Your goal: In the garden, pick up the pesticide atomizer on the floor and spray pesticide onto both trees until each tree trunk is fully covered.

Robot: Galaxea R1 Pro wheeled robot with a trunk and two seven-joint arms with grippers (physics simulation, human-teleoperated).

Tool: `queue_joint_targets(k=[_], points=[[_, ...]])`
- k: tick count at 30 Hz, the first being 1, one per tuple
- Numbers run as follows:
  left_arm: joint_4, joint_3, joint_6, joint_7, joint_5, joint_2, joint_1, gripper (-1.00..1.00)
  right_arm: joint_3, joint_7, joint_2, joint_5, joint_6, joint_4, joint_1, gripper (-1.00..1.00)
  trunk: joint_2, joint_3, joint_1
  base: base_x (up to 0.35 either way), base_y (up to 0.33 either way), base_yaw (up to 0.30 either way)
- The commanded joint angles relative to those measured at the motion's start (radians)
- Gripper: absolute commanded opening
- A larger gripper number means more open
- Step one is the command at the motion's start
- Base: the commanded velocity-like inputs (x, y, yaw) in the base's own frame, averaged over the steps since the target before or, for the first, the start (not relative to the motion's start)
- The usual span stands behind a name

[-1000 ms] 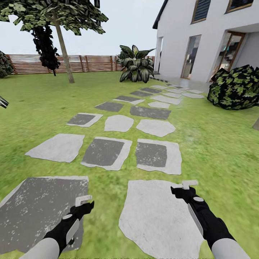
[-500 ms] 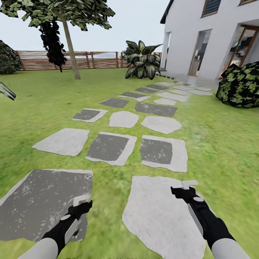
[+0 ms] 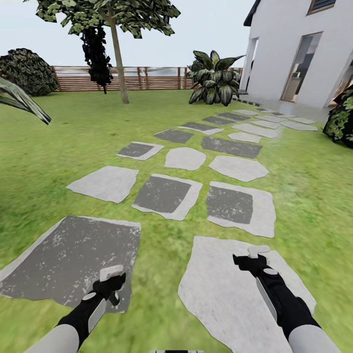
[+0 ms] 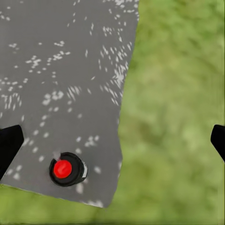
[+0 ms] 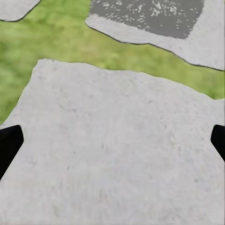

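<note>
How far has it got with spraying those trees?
Barely begun. The atomizer stands on a dark grey slab under the open left gripper, not yet picked up. The right gripper is open and empty. Grasping it and spraying both trunks, including the tree ahead, remain.

text on the pesticide atomizer (image 4: 67, 169): i read none, just a plain red top
signs or numbers on the house (image 3: 304, 54): i see none
</note>
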Motion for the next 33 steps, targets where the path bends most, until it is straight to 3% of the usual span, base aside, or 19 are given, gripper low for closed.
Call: queue_joint_targets(k=[1,11,20,33], points=[[0.000,0.000,-0.001,0.000,-0.001,0.001,0.000,1.00,0.000,0.000,0.000,0.000,0.000,0.000,0.000,1.00,-0.007,-0.003,0.004,0.000,0.000,0.277],[0.000,0.005,-0.002,-0.003,-0.001,0.001,0.000,1.00,0.000,0.001,0.000,0.000,0.000,-0.002,0.000,1.00,-0.023,-0.041,0.015,0.000,0.000,0.075],[0.000,0.006,-0.004,0.000,0.000,-0.003,0.000,1.00,0.000,0.001,0.000,0.000,0.000,-0.002,0.000,1.00,-0.023,-0.047,0.015,-0.003,-0.005,0.000],[0.000,0.005,-0.050,0.004,-0.001,-0.007,0.000,1.00,0.000,0.001,0.000,0.000,0.000,-0.002,0.000,1.00,-0.023,-0.055,0.015,-0.108,-0.220,0.157]])
